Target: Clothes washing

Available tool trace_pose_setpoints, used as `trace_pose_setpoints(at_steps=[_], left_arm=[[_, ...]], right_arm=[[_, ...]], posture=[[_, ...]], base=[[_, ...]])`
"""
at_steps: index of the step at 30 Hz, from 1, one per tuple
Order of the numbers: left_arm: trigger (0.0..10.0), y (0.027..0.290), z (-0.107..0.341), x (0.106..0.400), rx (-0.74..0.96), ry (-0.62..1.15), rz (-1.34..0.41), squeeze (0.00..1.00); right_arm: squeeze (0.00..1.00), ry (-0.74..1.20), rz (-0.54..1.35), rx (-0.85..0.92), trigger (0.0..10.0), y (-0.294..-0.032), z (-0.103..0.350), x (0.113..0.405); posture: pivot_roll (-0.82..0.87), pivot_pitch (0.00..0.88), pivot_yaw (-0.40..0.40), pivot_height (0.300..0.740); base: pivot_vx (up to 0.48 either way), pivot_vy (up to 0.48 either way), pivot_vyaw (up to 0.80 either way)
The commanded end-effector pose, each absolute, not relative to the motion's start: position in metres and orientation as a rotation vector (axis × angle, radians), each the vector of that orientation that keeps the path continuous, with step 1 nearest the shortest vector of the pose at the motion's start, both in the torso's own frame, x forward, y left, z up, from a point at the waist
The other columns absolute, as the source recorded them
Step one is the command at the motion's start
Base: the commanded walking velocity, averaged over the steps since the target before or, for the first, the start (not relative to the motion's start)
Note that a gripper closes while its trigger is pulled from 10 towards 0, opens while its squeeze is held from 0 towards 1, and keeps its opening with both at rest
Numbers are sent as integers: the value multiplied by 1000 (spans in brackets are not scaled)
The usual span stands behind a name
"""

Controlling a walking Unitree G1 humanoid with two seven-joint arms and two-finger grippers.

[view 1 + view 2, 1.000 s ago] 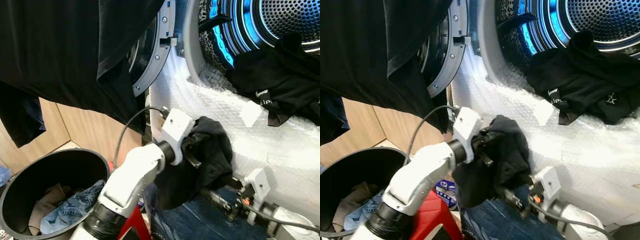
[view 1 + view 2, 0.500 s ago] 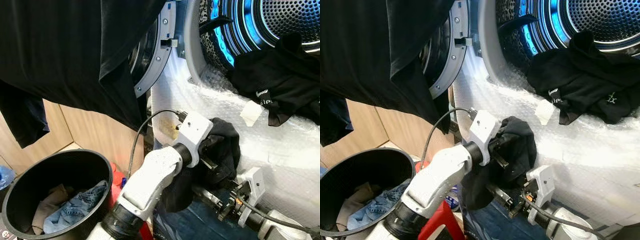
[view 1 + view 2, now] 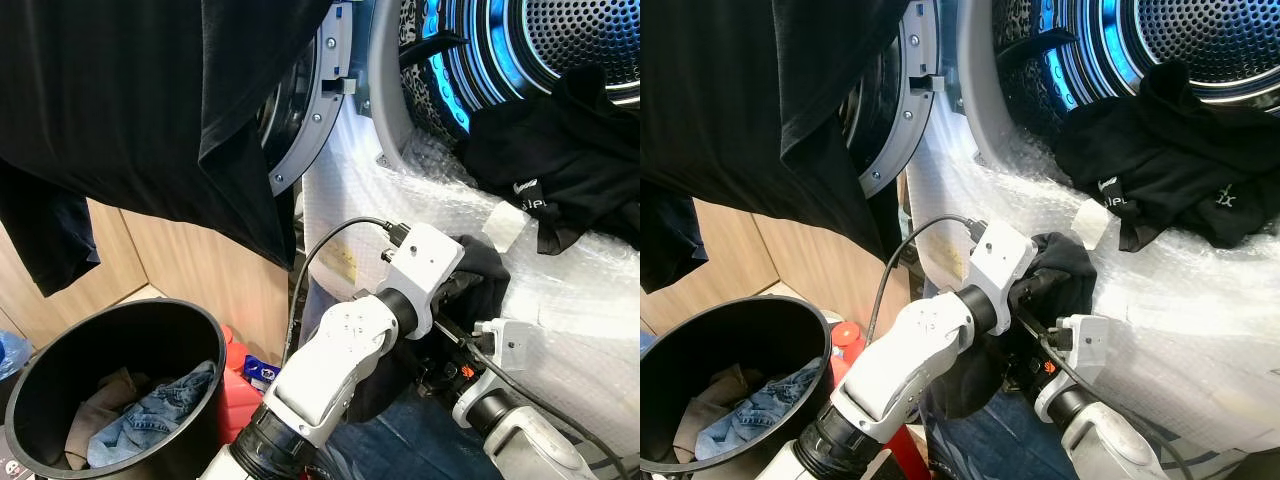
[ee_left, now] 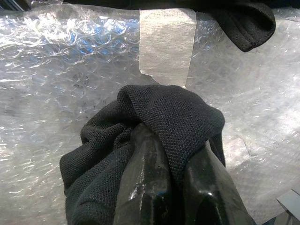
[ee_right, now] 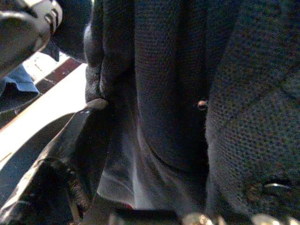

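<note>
A black knit garment (image 4: 154, 117) is bunched over my left gripper (image 4: 174, 187), which is shut on it. They are pressed close to the washer's bubble-wrapped front (image 3: 590, 290), just below a strip of tape (image 4: 166, 42). In the eye views the garment (image 3: 480, 262) sits under the open drum (image 3: 570, 40). More black clothes (image 3: 560, 150) spill out over the drum's lip. My right gripper (image 3: 440, 375) is directly beneath the left one, pushed into the garment's hanging lower part (image 5: 178, 93).
The round washer door (image 3: 310, 90) stands open to the left. A large black shirt (image 3: 130, 100) hangs across the upper left. A black bin (image 3: 40, 360) holding jeans (image 3: 150, 415) stands on the floor at the left, beside a red stool (image 3: 240, 370). Denim (image 3: 400, 450) lies below my arms.
My left arm has carried the black garment to the right and up against the washer front. My right arm has come up closer beneath it.
</note>
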State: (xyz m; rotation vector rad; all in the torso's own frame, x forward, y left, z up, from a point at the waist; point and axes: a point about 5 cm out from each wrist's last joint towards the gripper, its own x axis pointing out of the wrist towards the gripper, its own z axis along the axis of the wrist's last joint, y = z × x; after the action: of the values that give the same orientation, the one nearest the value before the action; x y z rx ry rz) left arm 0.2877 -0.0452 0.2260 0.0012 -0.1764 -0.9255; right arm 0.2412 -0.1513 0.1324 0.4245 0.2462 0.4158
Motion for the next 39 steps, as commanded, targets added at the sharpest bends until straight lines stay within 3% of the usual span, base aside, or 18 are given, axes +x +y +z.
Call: trace_pose_setpoints(at_steps=[1,2,3,13,39], left_arm=[[10000,-61,248,275,-31,-273,-973,0],[10000,-62,249,274,-37,-274,-976,0],[10000,-63,250,273,-44,-275,-979,0],[10000,-66,252,267,-58,-284,-1001,0],[10000,-68,250,254,-67,-293,-1032,0]], right_arm=[[0,222,404,433,10000,-153,139,243],[0,216,390,439,8392,-153,139,244],[0,211,374,467,196,-153,138,245],[0,183,347,552,0,-153,141,246],[0,170,428,531,0,-147,143,243]], posture=[[-53,0,-7,740],[-49,0,-9,740],[-45,0,-10,740],[-47,0,-11,740],[-42,0,-26,740]], base=[[0,0,0],[0,0,0],[0,0,0],[0,0,0],[0,0,0]])
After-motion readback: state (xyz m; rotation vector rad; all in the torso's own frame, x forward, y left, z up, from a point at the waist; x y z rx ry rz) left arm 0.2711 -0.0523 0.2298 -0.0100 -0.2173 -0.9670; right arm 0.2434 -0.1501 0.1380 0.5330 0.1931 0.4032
